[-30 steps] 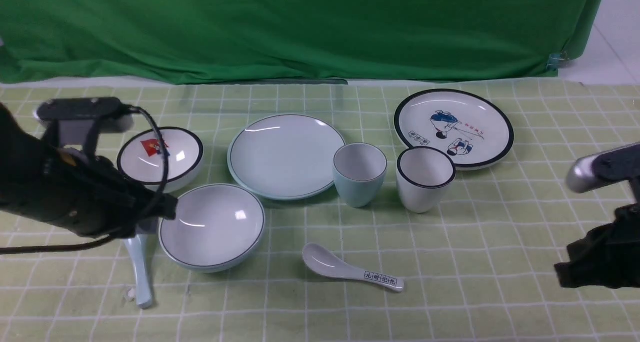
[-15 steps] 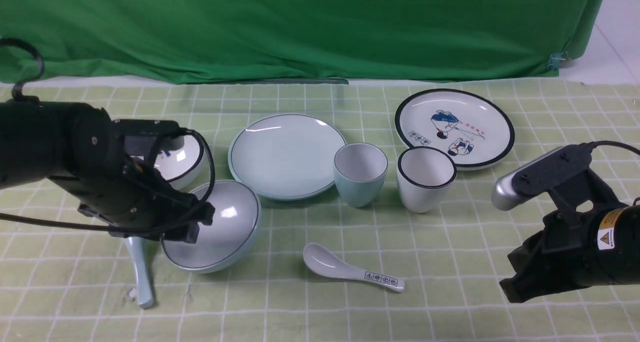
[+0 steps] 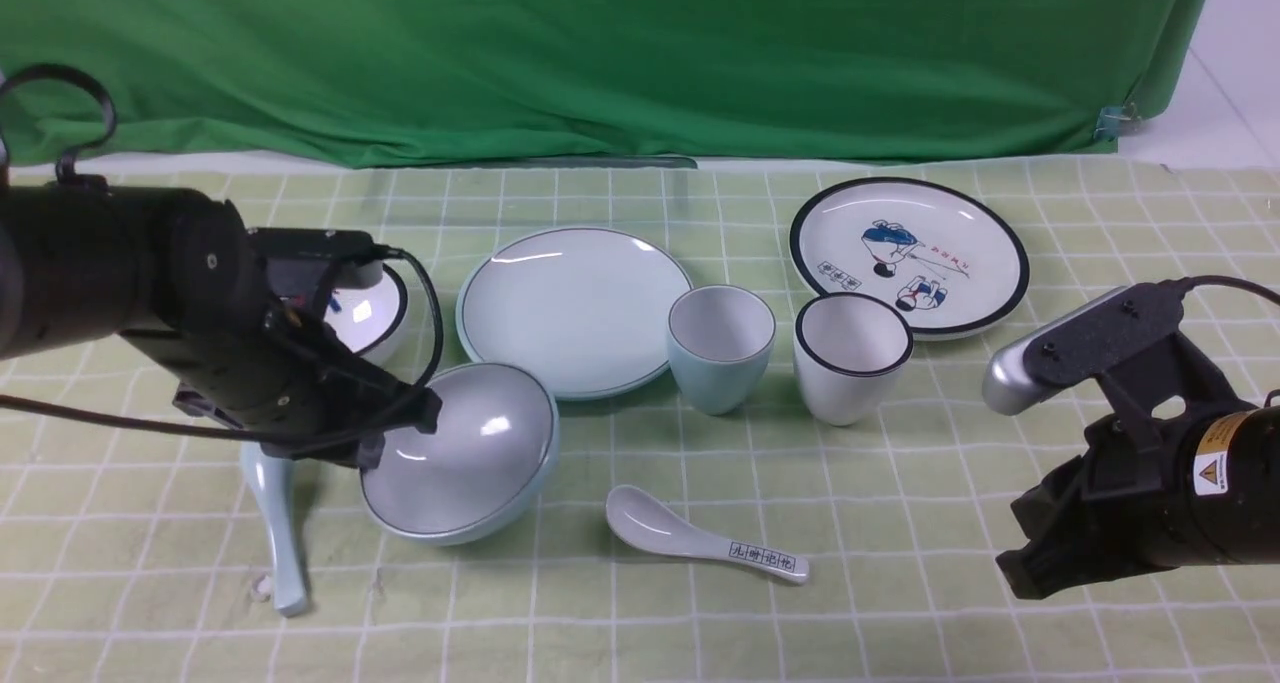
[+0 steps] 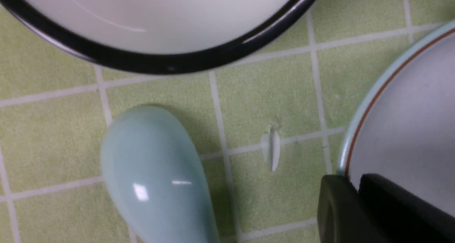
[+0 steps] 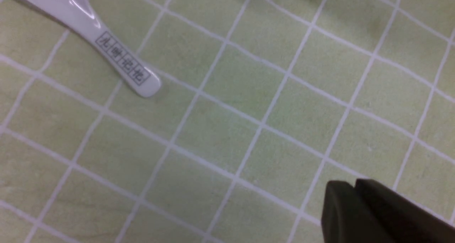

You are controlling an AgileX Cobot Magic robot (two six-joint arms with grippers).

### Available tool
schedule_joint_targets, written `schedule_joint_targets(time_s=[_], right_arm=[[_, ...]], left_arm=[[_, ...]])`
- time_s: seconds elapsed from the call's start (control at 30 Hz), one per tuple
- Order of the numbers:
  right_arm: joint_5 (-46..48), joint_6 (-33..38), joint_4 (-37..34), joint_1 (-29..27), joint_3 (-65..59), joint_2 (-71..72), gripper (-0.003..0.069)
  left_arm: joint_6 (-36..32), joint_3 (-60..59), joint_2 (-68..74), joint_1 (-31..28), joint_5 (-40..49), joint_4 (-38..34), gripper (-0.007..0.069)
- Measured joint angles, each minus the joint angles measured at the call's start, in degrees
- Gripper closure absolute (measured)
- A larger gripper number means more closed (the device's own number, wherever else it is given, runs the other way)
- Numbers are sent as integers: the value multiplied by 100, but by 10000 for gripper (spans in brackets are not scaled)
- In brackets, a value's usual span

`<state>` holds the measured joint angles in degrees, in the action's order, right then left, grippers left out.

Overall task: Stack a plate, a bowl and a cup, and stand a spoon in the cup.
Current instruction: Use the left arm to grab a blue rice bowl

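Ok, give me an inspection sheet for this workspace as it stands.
Surface: green checked tablecloth, one small white fleck.
Job's things: pale blue ceramic bowl tilted, rim gripped; pale blue round plate, pale blue handleless cup and pale blue soup spoon untouched.
Clutter: black-rimmed white bowl, black-rimmed white cup, cartoon-printed white plate, white spoon with printed handle.
Grippers: left gripper shut on the bowl's rim; right gripper over bare cloth, holding nothing, opening unclear.
Cables: black cable looping off each arm.
Surroundings: green cloth backdrop.
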<state>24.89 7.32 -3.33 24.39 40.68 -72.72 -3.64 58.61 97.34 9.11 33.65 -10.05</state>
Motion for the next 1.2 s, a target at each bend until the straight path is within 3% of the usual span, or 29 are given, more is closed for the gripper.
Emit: schedule_joint_targets(time_s=[0.07, 0.1, 0.17, 0.27, 0.4, 0.5, 0.7, 1.0, 1.2], right_arm=[[-6, 0, 0, 0, 0, 0, 573], [-6, 0, 0, 0, 0, 0, 569], [-6, 0, 0, 0, 0, 0, 567], [-29, -6, 0, 0, 0, 0, 562], [-29, -65, 0, 0, 0, 0, 557], [-35, -134, 0, 0, 0, 0, 555], [-37, -148, 0, 0, 0, 0, 543], [-37, -148, -7, 0, 0, 0, 536], [-96, -154, -7, 0, 0, 0, 526]], left_arm=[[0, 13, 0, 0, -19, -13, 556], [-6, 31, 0, 0, -50, -28, 484], [-6, 31, 0, 0, -69, -28, 445], [0, 31, 0, 0, -177, -46, 317], [-55, 31, 0, 0, -378, -204, 285], [-312, 31, 0, 0, -442, -578, 329], [-896, 38, 202, 0, -401, -1153, 517], [-1328, 38, 385, 0, -324, -1212, 540], [-1634, 366, 385, 1, -192, -1349, 637]])
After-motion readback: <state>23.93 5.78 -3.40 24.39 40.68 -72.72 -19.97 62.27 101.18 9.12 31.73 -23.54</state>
